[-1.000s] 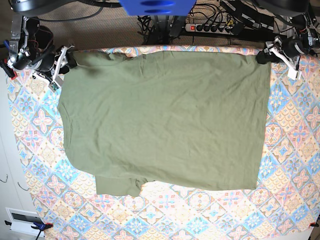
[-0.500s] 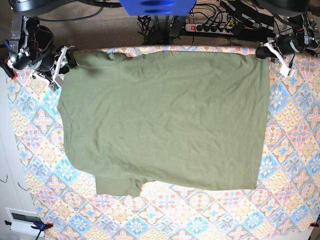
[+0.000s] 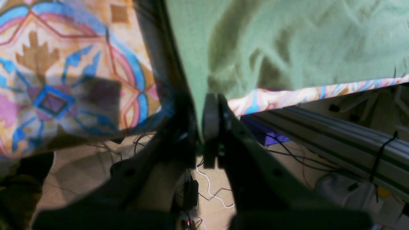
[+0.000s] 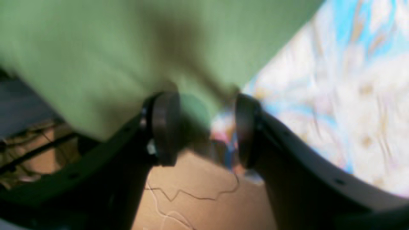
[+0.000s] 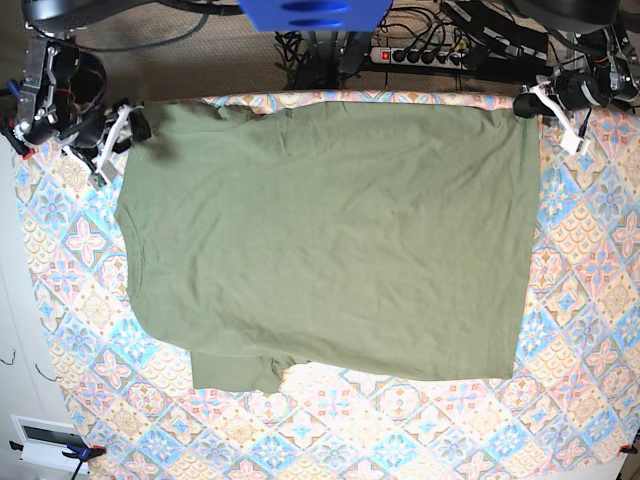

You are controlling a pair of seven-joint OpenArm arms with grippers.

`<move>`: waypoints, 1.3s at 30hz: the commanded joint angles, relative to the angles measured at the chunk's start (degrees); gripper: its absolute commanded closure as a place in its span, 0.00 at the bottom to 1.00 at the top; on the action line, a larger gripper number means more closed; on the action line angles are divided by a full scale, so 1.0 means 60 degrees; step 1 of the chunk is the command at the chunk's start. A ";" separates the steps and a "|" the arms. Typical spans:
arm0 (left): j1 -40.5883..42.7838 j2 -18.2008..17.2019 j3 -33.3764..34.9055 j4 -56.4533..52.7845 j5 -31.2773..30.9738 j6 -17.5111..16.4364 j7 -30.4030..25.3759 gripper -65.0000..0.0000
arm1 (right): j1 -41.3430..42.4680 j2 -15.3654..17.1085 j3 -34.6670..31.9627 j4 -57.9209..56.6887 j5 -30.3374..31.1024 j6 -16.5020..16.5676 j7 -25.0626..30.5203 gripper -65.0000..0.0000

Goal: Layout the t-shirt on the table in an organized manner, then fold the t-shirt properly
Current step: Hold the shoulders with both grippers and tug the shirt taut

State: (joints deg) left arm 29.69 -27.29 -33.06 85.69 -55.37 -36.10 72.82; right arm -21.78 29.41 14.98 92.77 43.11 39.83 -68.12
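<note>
The olive-green t-shirt (image 5: 330, 240) lies spread flat on the table (image 5: 590, 300), one sleeve showing at the near edge. My left gripper (image 5: 527, 104) is at the shirt's far right corner. The left wrist view shows that gripper (image 3: 204, 118) shut on the t-shirt (image 3: 287, 41) at its edge, over the table's rim (image 3: 64, 64). My right gripper (image 5: 128, 128) is at the far left corner. The blurred right wrist view has it (image 4: 204, 127) open, pads apart, with a bit of t-shirt (image 4: 96, 48) hanging between them beside the table (image 4: 351, 80).
A power strip with cables (image 5: 420, 52) lies on the floor beyond the table's far edge, and a blue part (image 5: 315, 12) hangs above it. A metal frame rail (image 3: 319, 127) runs under the table edge. A white unit (image 5: 40, 440) stands at the near left.
My left gripper has shut on the shirt's far right corner. My right gripper has opened wider and drawn slightly back from the far left corner. The shirt lies as before.
</note>
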 commanded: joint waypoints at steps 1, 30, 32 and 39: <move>0.0026 -0.0177 -0.0065 0.0099 -0.0126 -0.0057 -0.0055 1.00 | 0.0033 0.0161 0.0060 0.0047 0.0148 0.0028 0.0093 0.58; 0.0011 -0.0163 -0.0065 0.0099 -0.0126 -0.0057 -0.0055 1.00 | -0.0363 -0.0044 0.1159 -0.0773 0.0206 0.0028 -0.0010 0.58; 0.0011 -0.0163 -0.0065 0.0099 -0.0126 -0.0057 -0.0055 1.00 | -0.0363 -0.0118 0.1159 -0.0773 0.0206 0.0028 -0.0142 0.58; 0.0011 -0.0163 -0.0065 0.0099 -0.0126 -0.0057 -0.0055 1.00 | -0.0363 -0.0440 0.1144 -0.0759 0.0206 0.0028 -0.0596 0.58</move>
State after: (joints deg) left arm 29.58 -27.16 -33.06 85.69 -55.33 -36.10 72.86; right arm -23.62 26.61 22.13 88.14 43.94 39.81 -69.91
